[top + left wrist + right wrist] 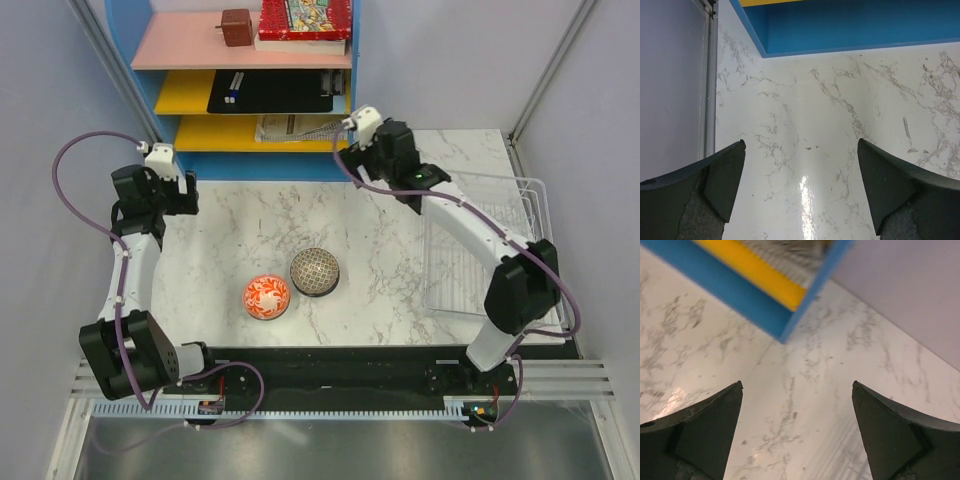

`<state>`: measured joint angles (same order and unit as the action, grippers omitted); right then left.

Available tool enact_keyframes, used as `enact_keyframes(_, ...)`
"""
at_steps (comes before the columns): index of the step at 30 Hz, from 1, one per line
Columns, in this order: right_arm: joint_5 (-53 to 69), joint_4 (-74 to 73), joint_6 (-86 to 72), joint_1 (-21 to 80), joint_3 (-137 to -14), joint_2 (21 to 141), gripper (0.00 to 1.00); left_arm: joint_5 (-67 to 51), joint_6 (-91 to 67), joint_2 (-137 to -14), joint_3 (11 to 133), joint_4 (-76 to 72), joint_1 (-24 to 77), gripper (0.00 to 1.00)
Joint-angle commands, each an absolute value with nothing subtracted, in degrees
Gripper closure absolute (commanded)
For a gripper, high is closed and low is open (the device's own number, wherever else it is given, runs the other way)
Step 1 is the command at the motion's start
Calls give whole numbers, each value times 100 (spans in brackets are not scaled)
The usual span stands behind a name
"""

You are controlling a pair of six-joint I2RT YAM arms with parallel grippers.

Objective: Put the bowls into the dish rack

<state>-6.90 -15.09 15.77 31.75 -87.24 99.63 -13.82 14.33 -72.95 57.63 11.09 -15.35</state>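
Two bowls lie upside down near the table's front middle: an orange-red one with white floral pattern [267,296] and a grey-brown speckled mesh one [314,271], close beside each other. The clear plastic dish rack [487,245] stands at the right side, with no bowl visible in it. My left gripper [172,172] is open over bare marble at the far left, by the shelf's corner; its fingers [725,175] frame empty table. My right gripper [362,128] is open and empty at the back, by the shelf's right corner, with nothing between its fingertips [715,425]. Other bowls are out of view.
A blue shelf unit [240,80] stands at the back, holding a book, a brown box and a black tray; its base shows in the left wrist view [850,25] and right wrist view [755,285]. Grey walls close in on both sides.
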Motion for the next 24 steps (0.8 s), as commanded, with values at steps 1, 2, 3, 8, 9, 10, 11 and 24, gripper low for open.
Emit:
enact_keyframes(1,-1430,-608,854,2778,-8271,9300,3,-1529,1257,-7040,5713,1072,-1529,0)
enact_keyframes(2,-1615,-258,766,2708,-8166,9238,3,-1521,1266,-7031,5704,1081,-1521,0)
enact_keyframes(3,-1878,-107,608,2655,-7982,9159,3,-1486,1257,-7005,5695,1072,-1521,0)
enact_keyframes(8,-2635,325,352,2575,-8478,9753,3,-1345,1248,-6847,5722,1142,-1521,0)
enact_keyframes(9,-2846,316,273,2566,-8647,9921,3,-1327,1257,-6829,5722,1177,-1529,0)
enact_keyframes(10,-2935,316,220,2523,-8796,10071,3,-1318,1266,-6768,5739,1265,-1529,0)
enact_keyframes(11,-2979,316,150,2488,-9085,10385,3,-1266,1274,-6724,5731,1292,-1529,0)
enact_keyframes(24,-2137,-554,-923,1969,-11460,12577,3,-598,1608,-5406,5282,1933,-1538,0)
